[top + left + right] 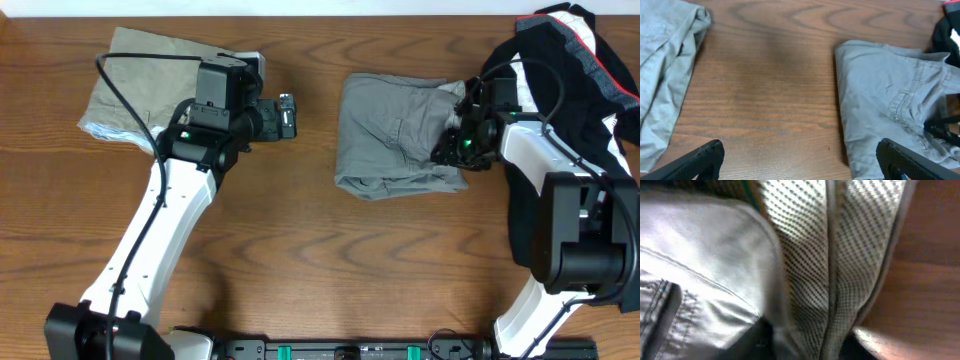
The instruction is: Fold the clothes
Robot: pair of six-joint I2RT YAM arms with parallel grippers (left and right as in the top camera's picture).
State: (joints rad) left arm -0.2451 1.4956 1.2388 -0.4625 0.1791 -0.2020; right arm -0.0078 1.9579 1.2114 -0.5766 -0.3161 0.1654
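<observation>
The grey shorts (395, 135) lie folded in a compact bundle at the table's middle. My right gripper (455, 142) is at their right edge, shut on the cloth. In the right wrist view the grey cloth (705, 270) and its mesh lining fill the frame, bunched between the jaws (810, 340). My left gripper (286, 117) is open and empty, left of the grey shorts and well above the table. The left wrist view shows its fingers (800, 160) wide apart and the grey shorts (880, 100) ahead on the right. Khaki shorts (140, 75) lie at the back left. A black striped top (590, 55) lies at the back right.
The khaki shorts (662, 75) also show at the left of the left wrist view. The black top spreads down along the right arm's base (580, 230). Bare wood table (330, 250) lies between and in front of the arms.
</observation>
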